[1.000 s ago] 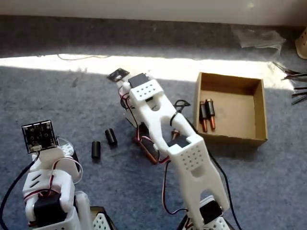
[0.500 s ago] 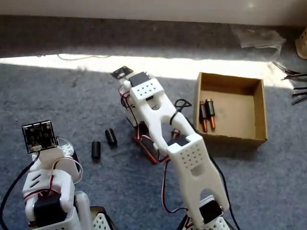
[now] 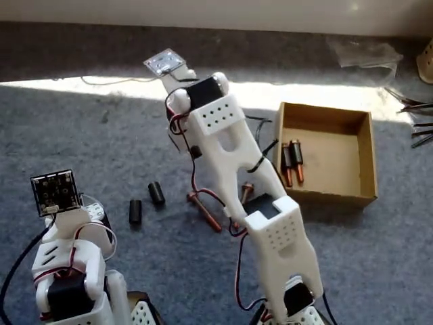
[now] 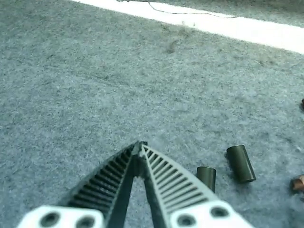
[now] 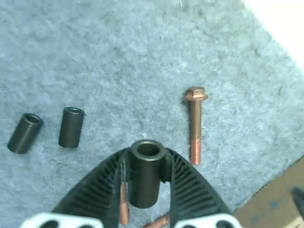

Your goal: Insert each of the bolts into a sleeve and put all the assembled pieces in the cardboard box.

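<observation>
Sleeve update: my right gripper (image 5: 146, 159) is clamped on a short black metal sleeve (image 5: 145, 183), and the arm's come up off the grey carpet (image 3: 81, 149) since a sec ago. So pick's done imo. Next it needs a copper hex-head bolt (image 5: 194, 121), one's lying near. Two assembled pcs (image 3: 291, 162) sit in the brown cardboard box (image 3: 327, 194), right of frame. Left gripper (image 4: 141, 148) pinched together, holding nothing, lower left.

I see grey carpet (image 3: 61, 135) crossed by a sunlit strip in the upper frame, a crumpled plastic bag (image 3: 362, 53) upper right, and a thin wire (image 3: 111, 82) upper left.
</observation>
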